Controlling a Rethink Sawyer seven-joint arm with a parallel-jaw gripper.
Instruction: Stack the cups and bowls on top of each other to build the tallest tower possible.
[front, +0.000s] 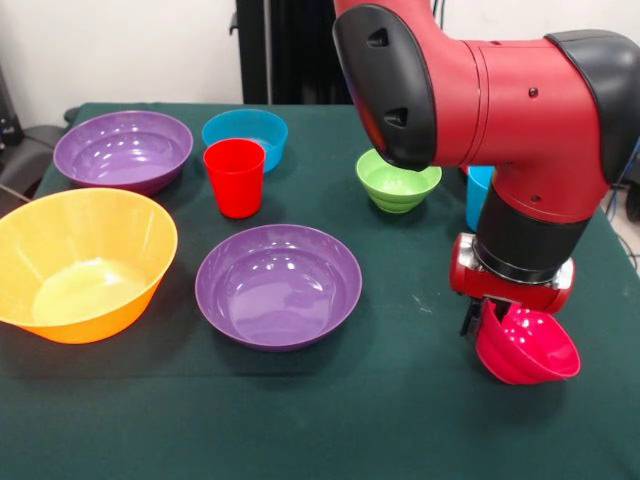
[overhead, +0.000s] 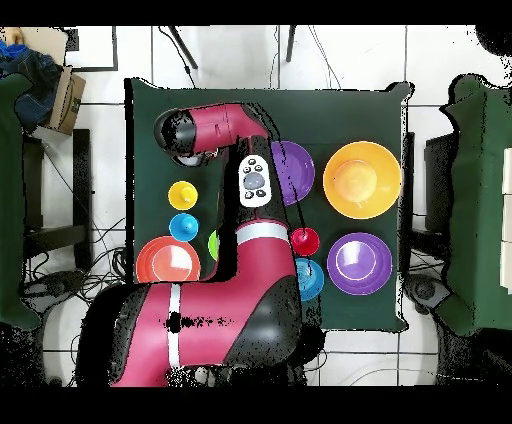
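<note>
My gripper (front: 481, 322) is shut on the rim of the magenta-pink bowl (front: 528, 350), which tilts low over the cloth at the front right. I cannot tell whether the bowl touches the cloth. The red cup (front: 234, 177) stands upright in front of the blue bowl (front: 245, 130). One purple bowl (front: 278, 285) sits mid-table and another purple bowl (front: 123, 150) at the back left. The yellow-orange bowl (front: 85, 262) is at the left. The green bowl (front: 398, 182) lies just left of my arm, next to a half-hidden light blue cup (front: 477, 195). The overhead view shows a yellow cup (overhead: 182, 194) and an orange bowl (overhead: 168, 262).
My arm (overhead: 250, 250) covers the table's middle in the overhead view and hides the gripper and the pink bowl there. The dark green cloth (front: 330, 420) runs to the table's front edge. Chairs and cables surround the table.
</note>
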